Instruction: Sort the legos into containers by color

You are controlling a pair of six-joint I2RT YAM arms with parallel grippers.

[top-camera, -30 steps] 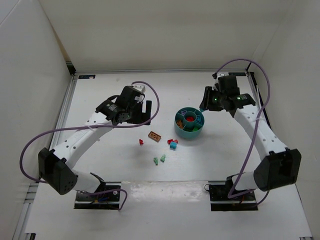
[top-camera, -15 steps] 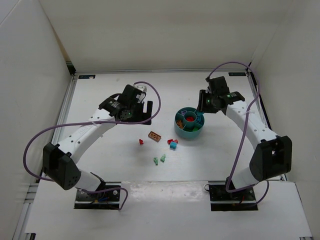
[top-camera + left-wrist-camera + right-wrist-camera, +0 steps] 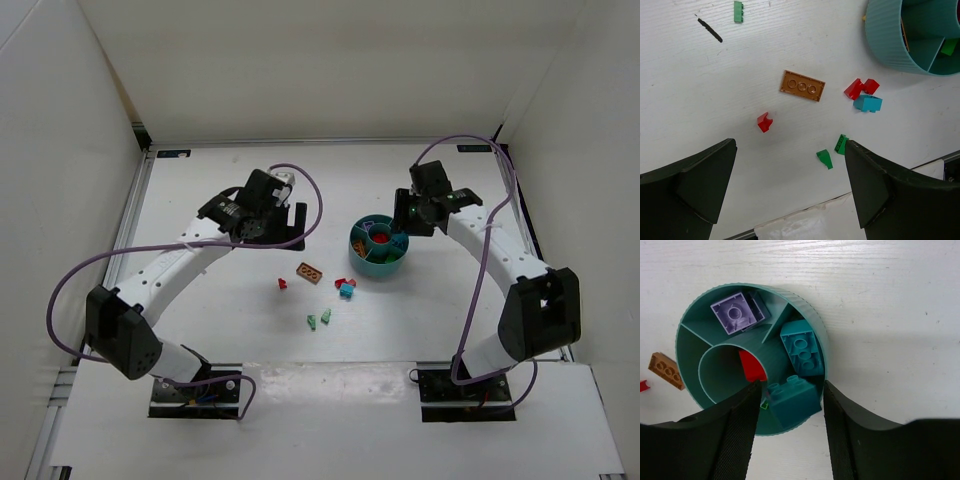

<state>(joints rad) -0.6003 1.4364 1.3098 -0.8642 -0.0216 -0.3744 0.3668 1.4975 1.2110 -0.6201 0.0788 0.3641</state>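
The teal bowl [image 3: 378, 262] stands right of centre, and in the right wrist view [image 3: 690, 347] it holds a purple brick [image 3: 735, 314], a teal brick [image 3: 801, 351] and red in its central cup. My right gripper [image 3: 402, 213] [image 3: 791, 382] is over the bowl's rim, opening to release a dark teal brick [image 3: 792, 400]. My left gripper [image 3: 287, 238] [image 3: 790, 145] is open and empty above the loose bricks: an orange plate [image 3: 802, 86], a red brick [image 3: 764, 122], a red pair [image 3: 861, 88], a teal brick [image 3: 868, 103] and two green bricks [image 3: 825, 159].
One more green brick [image 3: 738, 11] lies apart beside a black mark on the table. A white taped strip [image 3: 330, 378] runs along the near edge between the arm bases. White walls enclose the table on three sides.
My right gripper has moved left and a little nearer, onto the bowl's far right rim. My left arm shifted slightly, then held still. The loose bricks have not moved.
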